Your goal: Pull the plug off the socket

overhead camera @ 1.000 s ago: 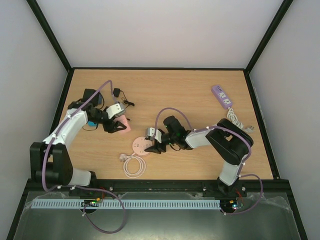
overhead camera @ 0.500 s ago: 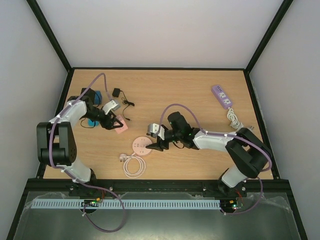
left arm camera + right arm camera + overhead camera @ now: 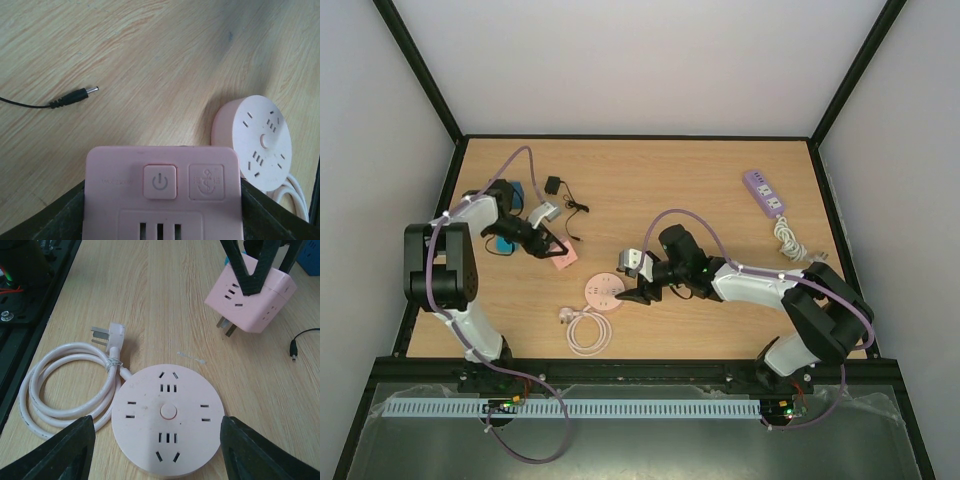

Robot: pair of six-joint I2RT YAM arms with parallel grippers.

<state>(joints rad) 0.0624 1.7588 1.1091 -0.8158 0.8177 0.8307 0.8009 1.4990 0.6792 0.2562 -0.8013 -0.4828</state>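
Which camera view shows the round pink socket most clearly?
The right wrist view: the round pink socket lies close and whole, every outlet and its centre button clear. The left wrist view shows it smaller, to the right, its edge behind the pink cube adapter. The top external view shows only a small pink disc.
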